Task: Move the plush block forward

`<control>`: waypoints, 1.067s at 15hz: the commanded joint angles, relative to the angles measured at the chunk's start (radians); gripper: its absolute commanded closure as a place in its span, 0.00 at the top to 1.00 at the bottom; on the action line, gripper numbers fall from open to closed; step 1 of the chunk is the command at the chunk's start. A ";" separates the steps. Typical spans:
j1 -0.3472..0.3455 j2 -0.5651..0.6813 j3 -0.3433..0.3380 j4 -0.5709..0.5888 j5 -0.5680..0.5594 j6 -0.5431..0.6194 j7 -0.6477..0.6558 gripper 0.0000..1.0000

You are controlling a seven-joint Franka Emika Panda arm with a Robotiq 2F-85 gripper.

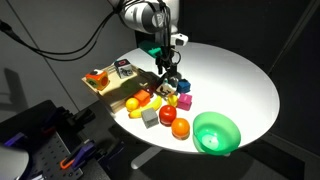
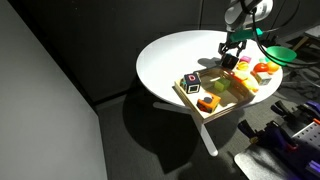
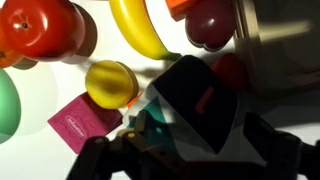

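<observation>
The plush block [image 3: 200, 95] is dark with a red mark and a teal side. In the wrist view it sits tilted between my fingers, close to the camera. My gripper [image 3: 195, 140] has a finger on each side of it and is almost fully open. In both exterior views the gripper [image 1: 170, 80] [image 2: 232, 60] is low over the round white table [image 1: 235, 75], at the back edge of a cluster of toy fruit. The block shows below the fingers in those views.
A red apple [image 3: 40, 28], a banana [image 3: 140, 30], a yellow ball [image 3: 110, 82] and a pink block [image 3: 85, 122] lie close by. A green bowl [image 1: 216, 132] stands at the table edge. A wooden tray [image 1: 105, 85] holds a cube [image 1: 125, 68] and small items.
</observation>
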 commanded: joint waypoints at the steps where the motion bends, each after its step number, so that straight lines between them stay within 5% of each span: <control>1: 0.000 0.028 0.000 0.040 -0.016 -0.015 -0.020 0.66; 8: 0.005 0.010 0.003 0.042 -0.016 -0.037 -0.015 0.16; 12: 0.010 -0.015 0.004 0.032 -0.014 -0.059 -0.014 0.03; 16: 0.022 -0.067 0.001 0.018 -0.024 -0.120 -0.009 0.03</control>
